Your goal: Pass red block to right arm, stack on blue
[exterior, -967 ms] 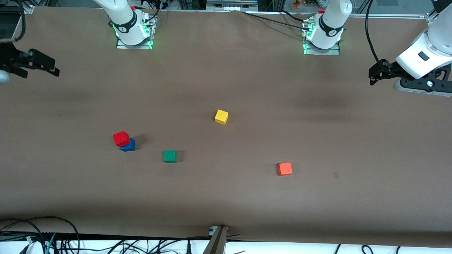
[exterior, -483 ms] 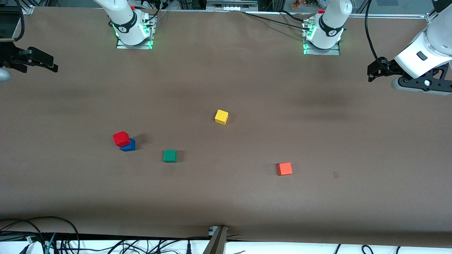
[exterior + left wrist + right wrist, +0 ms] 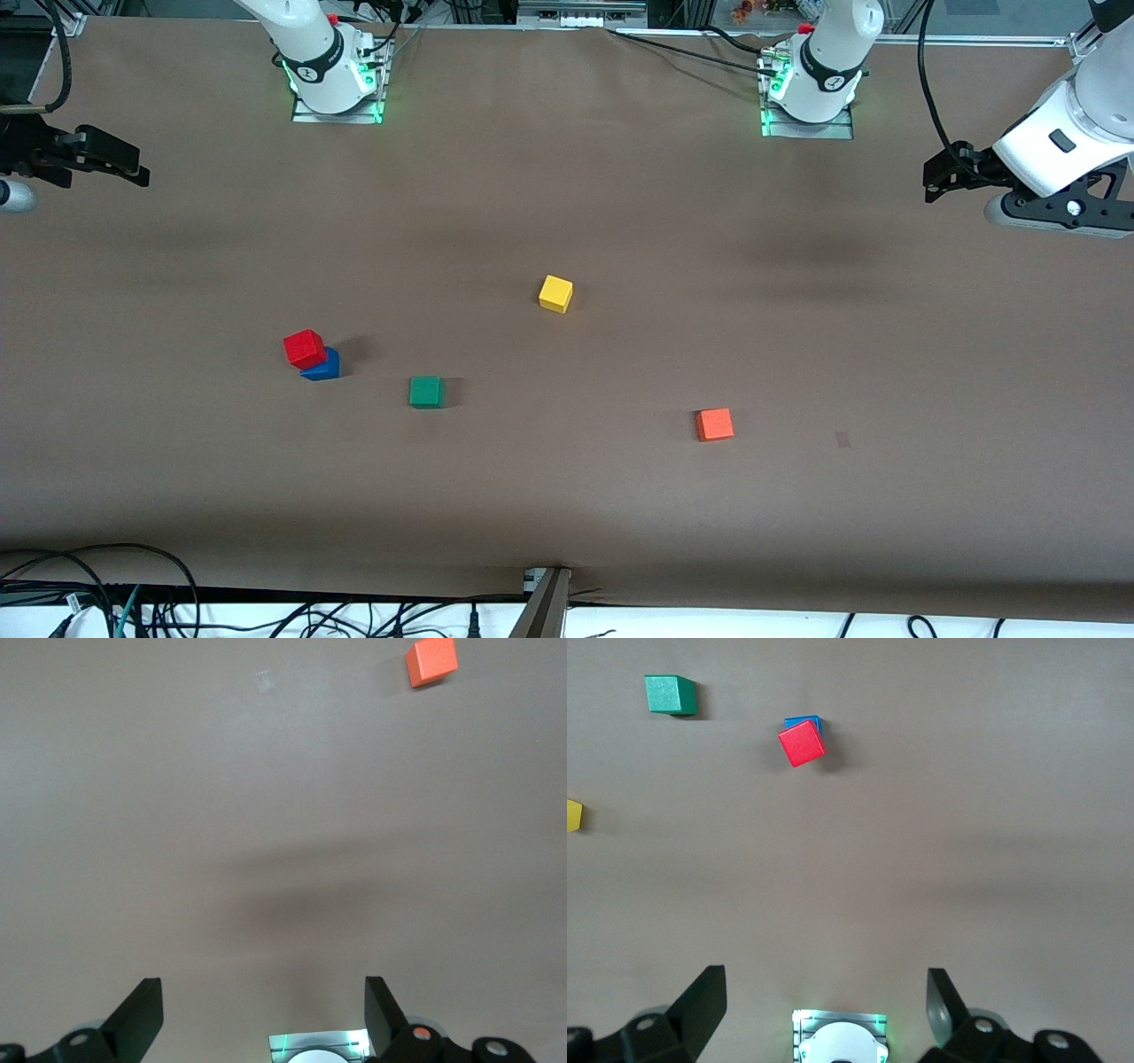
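On matte brown table [image 3: 620,204], red block [image 3: 304,347] askew atop blue cube [image 3: 324,366]; both end effectors spread.

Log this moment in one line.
red block on blue | left gripper open, waiting | right gripper open, waiting

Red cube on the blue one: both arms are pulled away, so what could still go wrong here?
1. The small deep-red cube sits rotated and offset on the small blue cube, overhanging one side; a table bump could tip it off.
2. The small green cube lies close by, so a corrective regrasp risks nudging it.
3. Both open tools, left and right, hang over the table's ends, so any correction needs a long reach.
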